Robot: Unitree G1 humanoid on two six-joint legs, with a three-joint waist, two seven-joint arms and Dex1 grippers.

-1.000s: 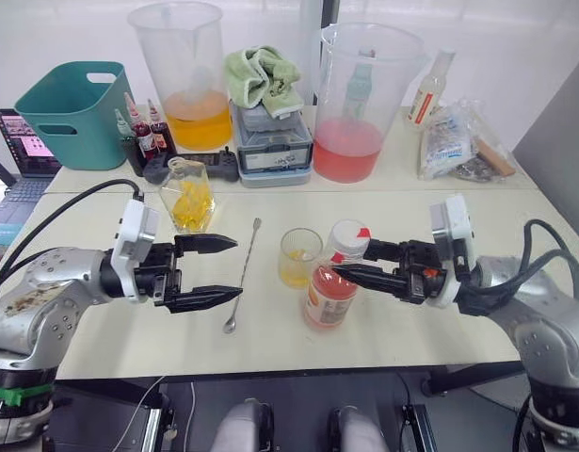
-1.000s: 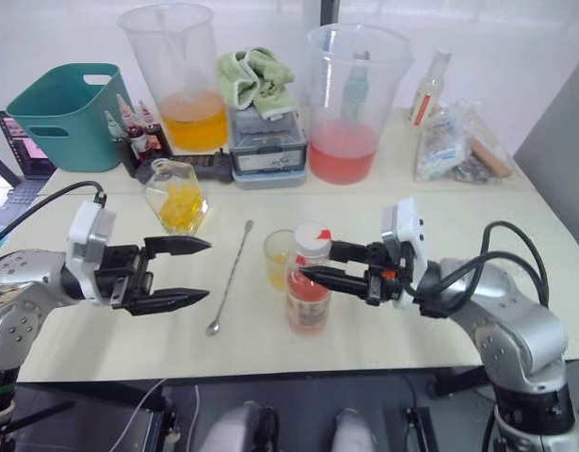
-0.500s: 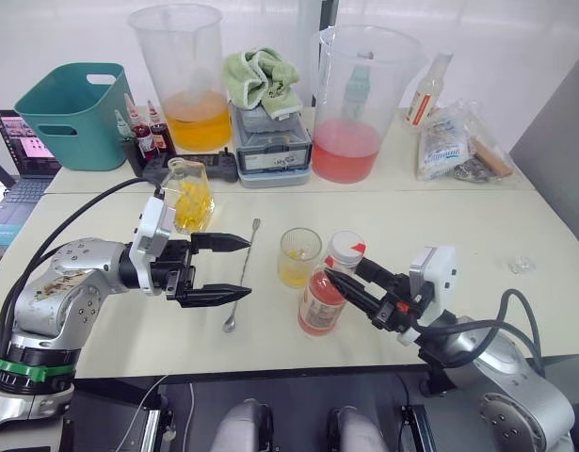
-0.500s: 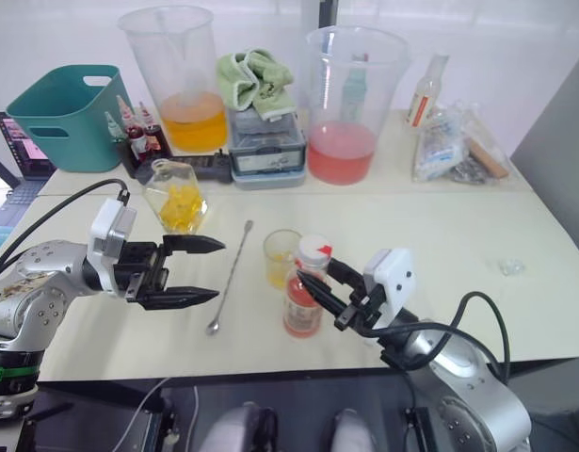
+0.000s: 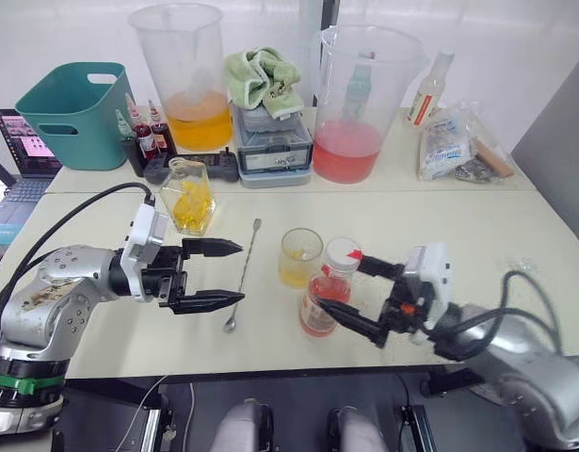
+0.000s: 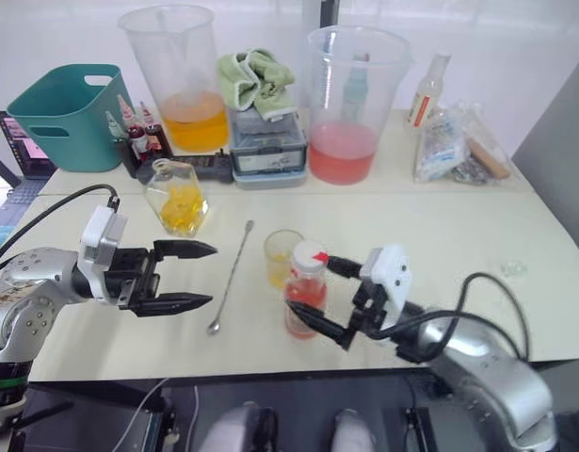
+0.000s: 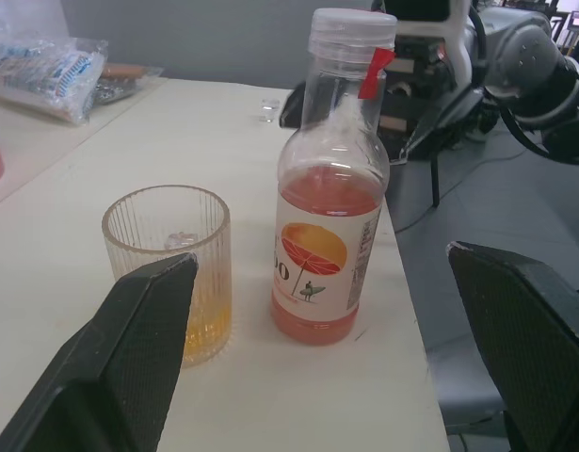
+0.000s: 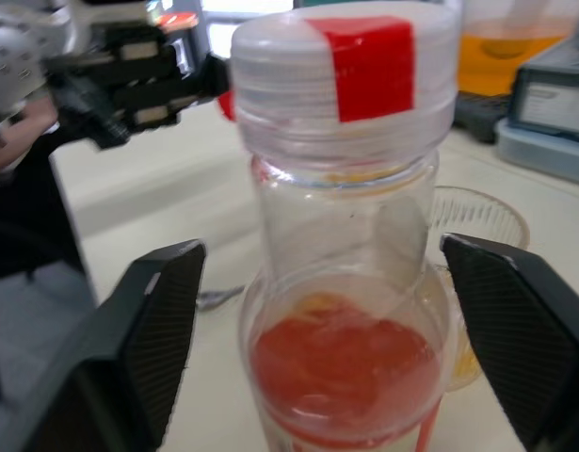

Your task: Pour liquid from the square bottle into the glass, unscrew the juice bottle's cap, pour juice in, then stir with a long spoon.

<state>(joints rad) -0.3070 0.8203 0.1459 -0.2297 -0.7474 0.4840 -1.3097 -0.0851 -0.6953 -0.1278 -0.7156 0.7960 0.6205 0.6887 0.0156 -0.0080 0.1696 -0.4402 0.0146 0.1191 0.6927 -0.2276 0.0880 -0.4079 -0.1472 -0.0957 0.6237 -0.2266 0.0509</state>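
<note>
The juice bottle [image 5: 325,299] stands upright near the table's front, with pink-red juice [image 8: 341,372] up to about its shoulder. Its white cap [image 5: 344,252] is on and bears a red tape strip. My right gripper [image 5: 338,282] is open, with a finger on each side of the bottle and a gap between each finger and the bottle. The glass [image 5: 299,256] stands just left of the bottle and holds some yellow liquid. The long spoon [image 5: 243,274] lies flat left of the glass. My left gripper [image 5: 240,273] hangs open beside the spoon. The square bottle [image 5: 188,196] stands behind it.
At the back stand a teal bin [image 5: 72,113], a big jug of orange fluid [image 5: 191,89], a green cloth on a grey box [image 5: 265,85], and a big jug of pink fluid [image 5: 359,108]. Small dye bottles [image 5: 143,132] and plastic bags [image 5: 454,141] are also there.
My right gripper's fingers have spread apart from the juice bottle's neck. The bottle stands upright. The left gripper stays open by the spoon.
</note>
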